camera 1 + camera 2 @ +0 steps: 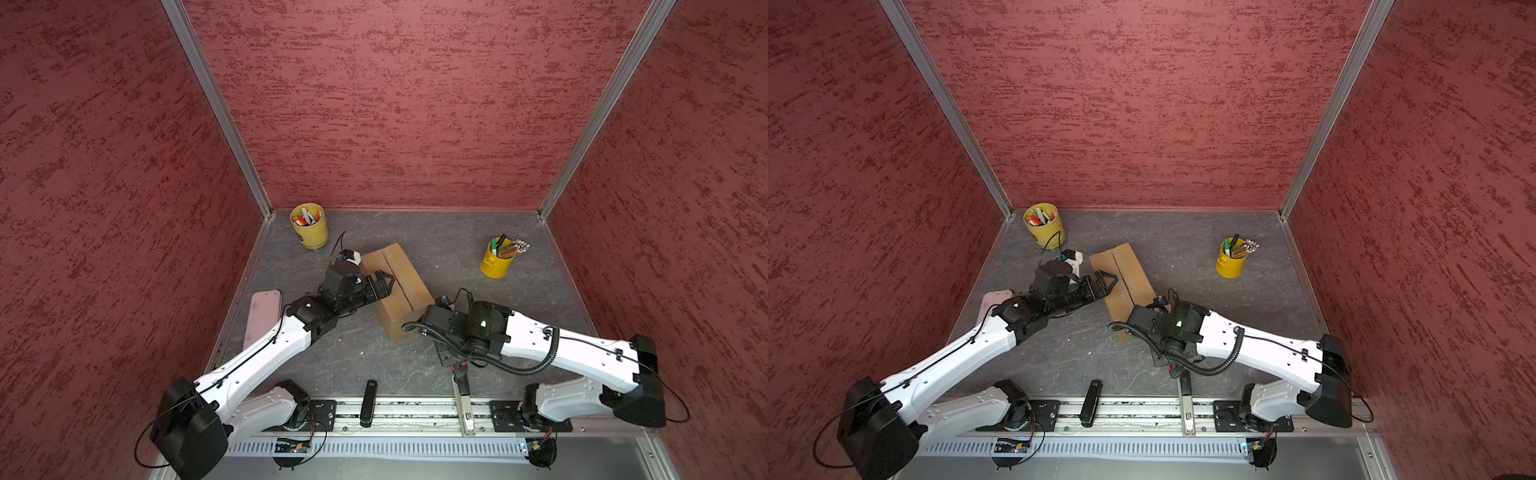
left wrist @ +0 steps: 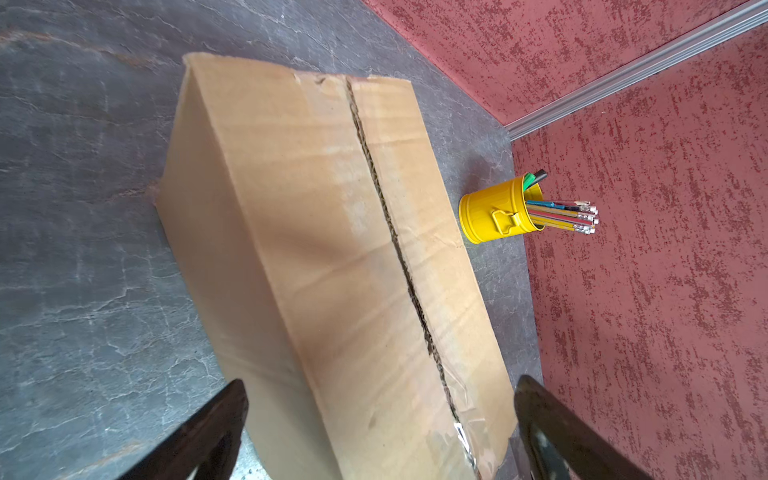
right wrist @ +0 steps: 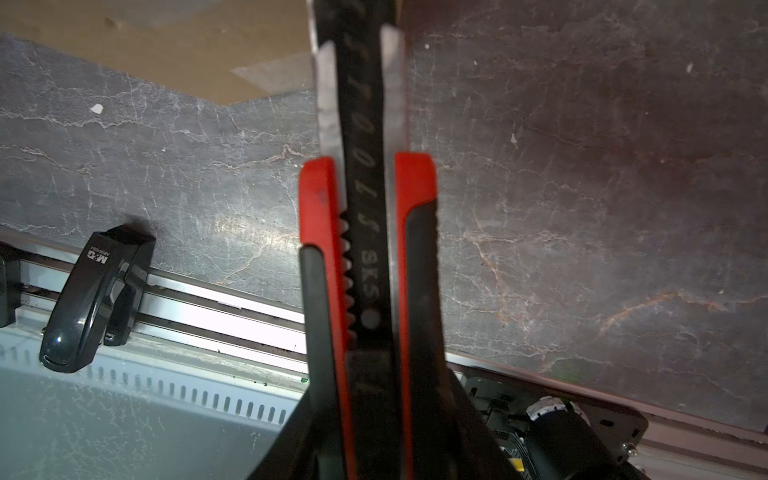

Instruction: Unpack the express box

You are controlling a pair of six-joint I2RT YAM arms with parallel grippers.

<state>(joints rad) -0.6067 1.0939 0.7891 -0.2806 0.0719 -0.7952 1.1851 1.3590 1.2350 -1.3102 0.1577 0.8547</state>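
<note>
Slitting the seam seems nearly done: the box (image 1: 411,286) sits in the middle of the table (image 1: 457,249), the right gripper (image 1: 456,361) pinches a knife (image 3: 320,199) by its near end, and the left gripper (image 1: 384,284), spread wide over one flap, should next pry it up.

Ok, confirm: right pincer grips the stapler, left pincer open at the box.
Not the stapler: the right pincer grips the knife, as the right wrist view shows; the stapler lies on the front rail. The left pincer is open at the box.
</note>
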